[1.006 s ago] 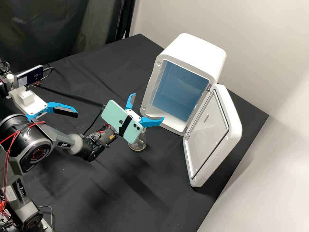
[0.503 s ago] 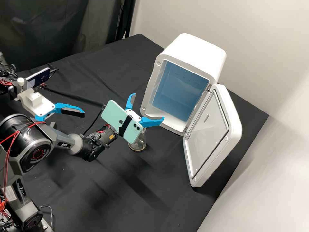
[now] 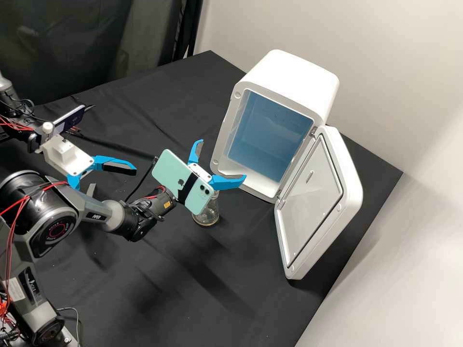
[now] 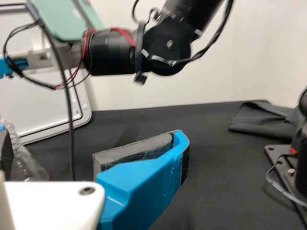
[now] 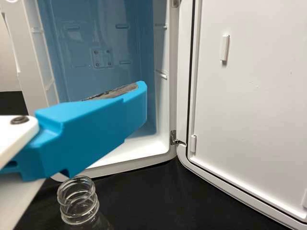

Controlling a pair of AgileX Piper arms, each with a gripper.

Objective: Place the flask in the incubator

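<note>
A clear glass flask stands upright on the black bench, just in front of the white incubator. Its door hangs wide open to the right, baring the blue inside. My right gripper hovers open above the flask's neck, with one blue finger pointing toward the inside; a teal phone on its wrist hides the flask's upper part. My left gripper is open over the bench, left of the flask, holding nothing.
The open door takes up the bench's right side, close to its edge. Cables trail from the right arm's wrist. A dark cloth bundle and an arm base sit beyond the left finger.
My left gripper has travelled rightward over the bench, closer to the flask. The right arm, flask and incubator have stayed put.
</note>
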